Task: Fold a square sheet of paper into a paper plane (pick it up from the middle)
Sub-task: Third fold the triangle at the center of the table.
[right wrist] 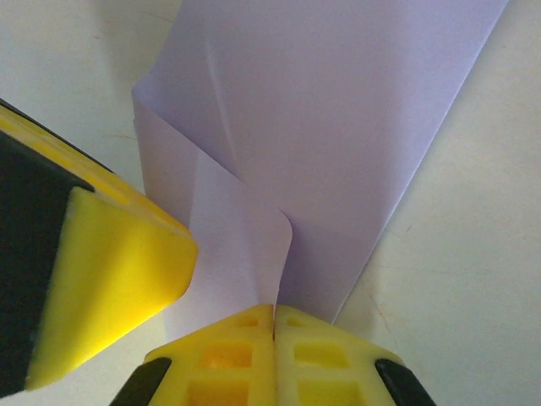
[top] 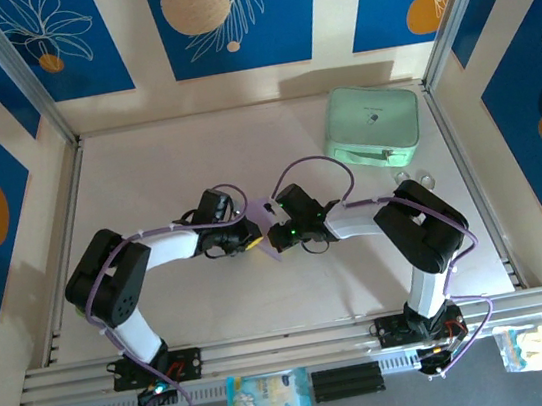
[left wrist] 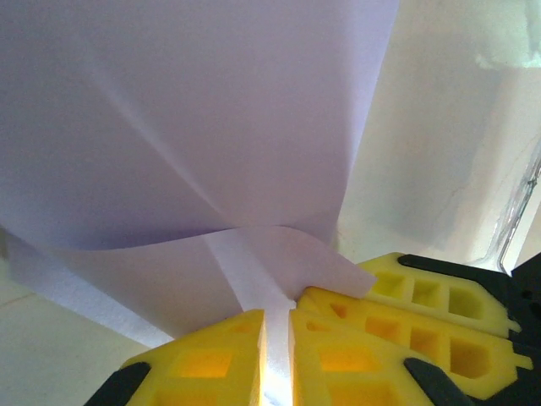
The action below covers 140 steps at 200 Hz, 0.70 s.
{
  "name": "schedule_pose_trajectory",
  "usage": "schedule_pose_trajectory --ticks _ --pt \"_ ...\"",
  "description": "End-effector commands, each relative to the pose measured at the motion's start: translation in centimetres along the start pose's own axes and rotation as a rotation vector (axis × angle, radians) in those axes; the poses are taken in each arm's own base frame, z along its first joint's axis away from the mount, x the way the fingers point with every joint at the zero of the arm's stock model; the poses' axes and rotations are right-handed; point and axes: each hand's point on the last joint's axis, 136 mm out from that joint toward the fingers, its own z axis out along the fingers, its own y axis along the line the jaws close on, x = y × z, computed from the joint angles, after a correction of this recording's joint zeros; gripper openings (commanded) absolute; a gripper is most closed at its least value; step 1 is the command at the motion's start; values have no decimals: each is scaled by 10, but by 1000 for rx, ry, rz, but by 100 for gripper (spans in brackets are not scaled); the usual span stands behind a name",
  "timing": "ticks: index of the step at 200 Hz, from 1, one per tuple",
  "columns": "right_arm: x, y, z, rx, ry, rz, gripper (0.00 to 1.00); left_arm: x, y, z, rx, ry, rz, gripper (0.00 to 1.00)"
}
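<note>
You won't find any text here you can actually read. The mint-green case (top: pixel 371 126) has a small dark mark (top: pixel 374 120) on its lid, too tiny to make out. The blue packet (top: pixel 268 395), well down-left of the case, has print that's just blur. The sheet of paper (right wrist: pixel 338 110) is plain lilac.

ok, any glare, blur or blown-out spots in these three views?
Top external: even and sharp, with a soft shadow behind the green case. Left wrist: paper close and soft, background at right blown out, light glowing through the left pincer. Right wrist: paper fairly sharp, the big yellow finger at left blurred.
</note>
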Motion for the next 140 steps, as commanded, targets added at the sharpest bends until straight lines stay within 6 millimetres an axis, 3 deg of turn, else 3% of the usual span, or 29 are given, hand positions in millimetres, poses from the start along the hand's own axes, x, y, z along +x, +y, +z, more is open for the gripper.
schedule_pose_trajectory --ticks 1,140 --pt "26 -14 8 46 101 30 0 7 15 6 -44 19 -5 16" --pt "25 -14 9 46 107 43 2 9 26 8 -84 20 -21 15"
